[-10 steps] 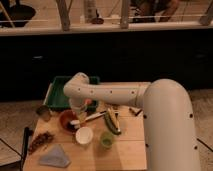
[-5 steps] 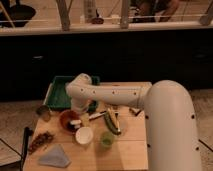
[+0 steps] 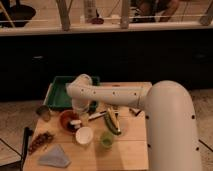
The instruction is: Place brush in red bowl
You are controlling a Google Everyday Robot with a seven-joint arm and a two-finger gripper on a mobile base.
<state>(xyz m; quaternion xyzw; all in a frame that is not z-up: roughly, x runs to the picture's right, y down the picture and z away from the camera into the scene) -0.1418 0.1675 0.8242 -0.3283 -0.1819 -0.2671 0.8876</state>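
Note:
The red bowl [image 3: 66,120] sits on the left part of the wooden table [image 3: 130,150], just left of the white bowl [image 3: 84,135]. My white arm reaches in from the right and bends down at the wrist [image 3: 80,90]. My gripper [image 3: 76,120] hangs over the right rim of the red bowl. A small pale and dark object at its tip, over the bowl's edge, may be the brush [image 3: 75,123]; I cannot tell it apart from the fingers. A pale stick-like piece [image 3: 97,115] lies just right of the gripper.
A green tray [image 3: 59,95] stands at the back left behind the arm. A metal cup [image 3: 42,111] is at the left edge. A green cup [image 3: 106,139], a long green and yellow object [image 3: 112,121], a brown cluster [image 3: 40,141] and a grey cloth [image 3: 52,156] also lie on the table.
The wrist has shifted slightly and the gripper has stayed over the red bowl's right rim. Nothing else on the table has moved.

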